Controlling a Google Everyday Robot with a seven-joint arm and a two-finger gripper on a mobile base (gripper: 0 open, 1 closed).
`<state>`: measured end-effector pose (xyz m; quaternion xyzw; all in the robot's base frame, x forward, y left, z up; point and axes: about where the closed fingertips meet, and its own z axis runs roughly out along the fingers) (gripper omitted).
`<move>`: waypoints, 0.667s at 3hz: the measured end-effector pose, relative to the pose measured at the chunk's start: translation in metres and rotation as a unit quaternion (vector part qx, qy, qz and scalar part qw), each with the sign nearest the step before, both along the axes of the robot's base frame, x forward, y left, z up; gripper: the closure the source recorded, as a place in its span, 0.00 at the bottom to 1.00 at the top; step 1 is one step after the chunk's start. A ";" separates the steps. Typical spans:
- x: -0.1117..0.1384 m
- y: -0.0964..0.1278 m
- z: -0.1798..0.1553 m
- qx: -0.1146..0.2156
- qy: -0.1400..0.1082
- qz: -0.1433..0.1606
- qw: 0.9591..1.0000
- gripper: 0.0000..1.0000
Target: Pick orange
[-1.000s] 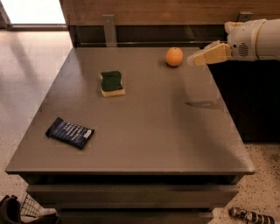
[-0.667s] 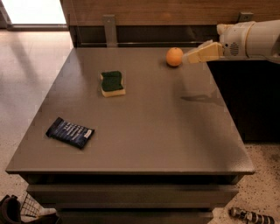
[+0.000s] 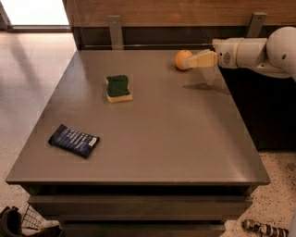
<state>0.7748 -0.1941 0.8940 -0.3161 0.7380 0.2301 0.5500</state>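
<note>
Office-like room, grey table (image 3: 138,152), speckled floor (image 3: 27,74), wood-panelled wall (image 3: 162,11); gripper (image 3: 188,61) at orange (image 3: 181,58)

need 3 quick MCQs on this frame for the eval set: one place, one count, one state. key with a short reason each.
1. Where on the table is the orange?
A. far right, near the back edge
B. front left corner
C. dead centre

2. How many loose items lie on the table?
A. two
B. three
C. five

3. How does the sponge lie?
A. flat, green side up
B. flat, yellow side up
C. on its narrow edge

Key:
1 A: the orange sits by the back edge, at the tip of the gripper, whose arm extends in from the right.
2 B: orange, sponge and dark packet.
3 A: the green face is on top, with yellow below.
</note>
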 end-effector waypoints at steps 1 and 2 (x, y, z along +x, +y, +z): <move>0.022 0.001 -0.015 0.014 0.005 0.001 1.000 0.00; 0.039 0.003 -0.032 0.027 0.008 -0.001 1.000 0.00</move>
